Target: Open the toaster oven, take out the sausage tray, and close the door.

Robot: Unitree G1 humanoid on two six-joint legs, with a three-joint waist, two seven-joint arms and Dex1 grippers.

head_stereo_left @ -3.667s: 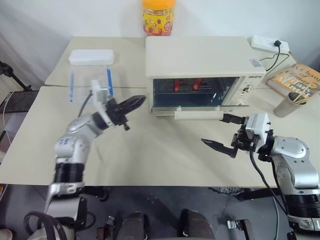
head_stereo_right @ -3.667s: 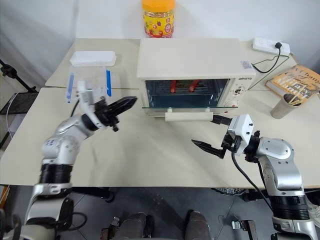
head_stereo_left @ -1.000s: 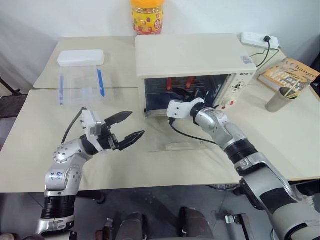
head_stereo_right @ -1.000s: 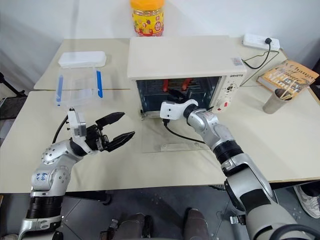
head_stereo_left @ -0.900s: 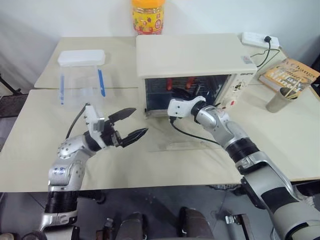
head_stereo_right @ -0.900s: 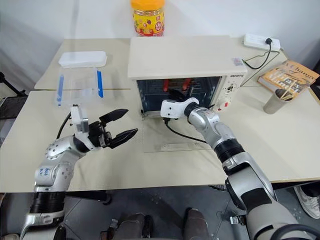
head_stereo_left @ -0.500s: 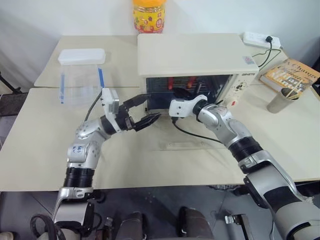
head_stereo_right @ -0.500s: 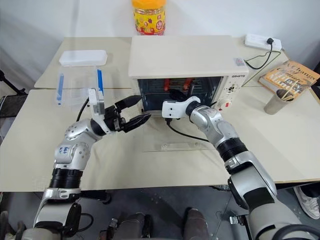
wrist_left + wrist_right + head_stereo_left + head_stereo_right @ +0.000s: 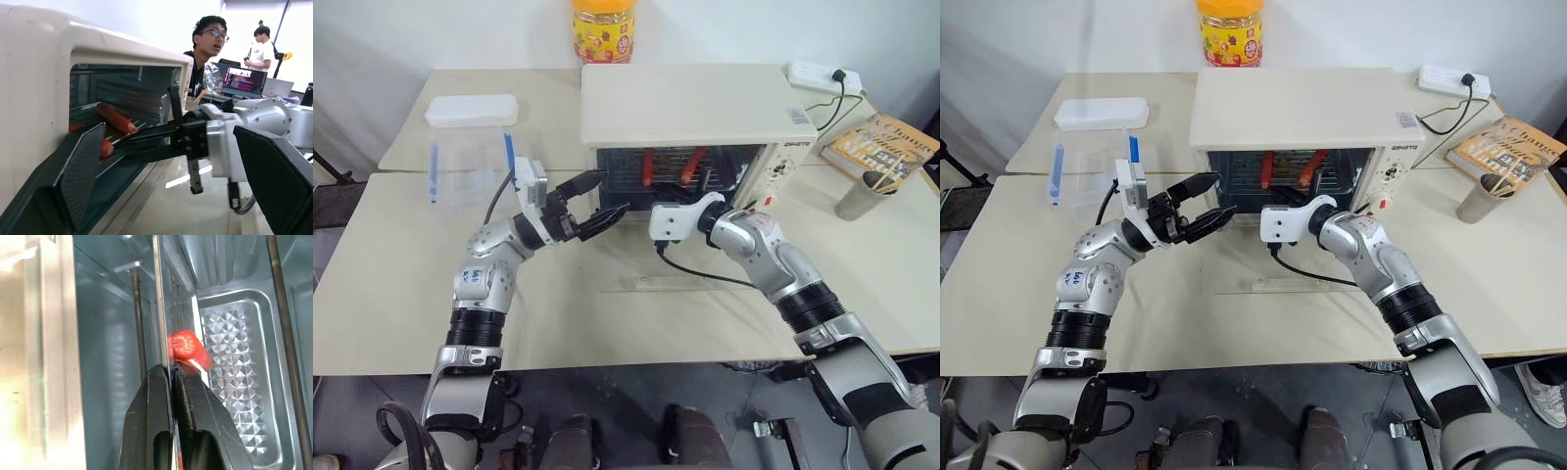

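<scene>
Cream-white boxy toaster oven [image 9: 705, 108] stands open at upper centre, its wide glass door [image 9: 656, 262] dropped flat on the beige table [image 9: 391, 294].
Inside the cavity, centre frame, the shallow shiny metal sausage tray [image 9: 244, 396] carries two reddish-orange sausages [image 9: 690, 164]. At the oven mouth, the right gripper [image 9: 171, 377] has its black fingers pinched tight on the tray's thin front rim. Left of the opening, the left gripper [image 9: 599, 196] hovers with fingers spread wide, holding nothing.
</scene>
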